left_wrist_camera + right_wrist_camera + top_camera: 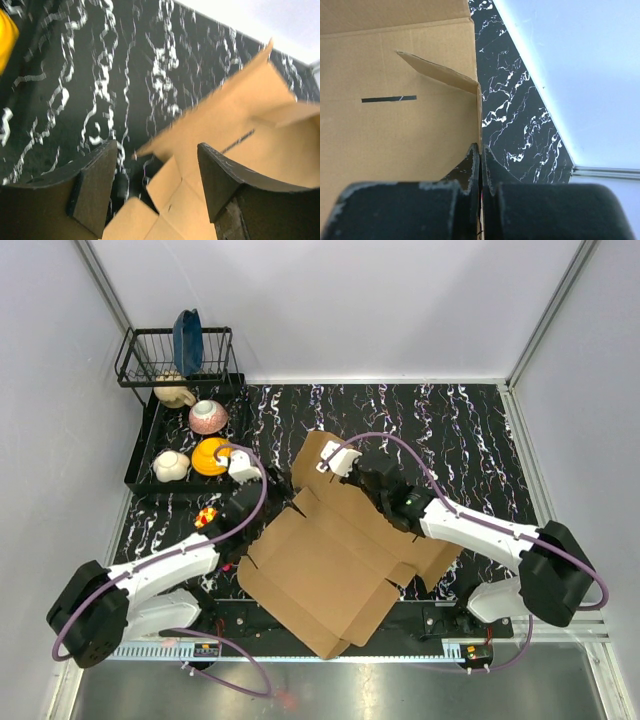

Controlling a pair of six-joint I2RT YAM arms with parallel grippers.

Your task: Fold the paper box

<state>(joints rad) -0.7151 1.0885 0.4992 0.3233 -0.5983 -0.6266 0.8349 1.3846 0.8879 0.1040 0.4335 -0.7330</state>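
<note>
The paper box [330, 560] is a large brown cardboard cut-out lying mostly flat in the middle of the table, its far panel raised. In the left wrist view the paper box [250, 130] fills the right side, blurred. My left gripper [272, 486] hovers by the box's left flaps. It [157, 170] is open with only the flaps seen below the gap. My right gripper [358, 473] is at the raised far panel's right edge. In the right wrist view it [481, 150] is shut on that thin cardboard edge of the paper box [395, 125].
A black tray [140, 465] at the left holds a pink bowl [208, 417], an orange bowl [210, 455] and a white bowl [170, 465]. Behind it a wire rack [175, 355] holds a blue plate [187, 340]. A small red-yellow object [207, 517] lies by the left arm.
</note>
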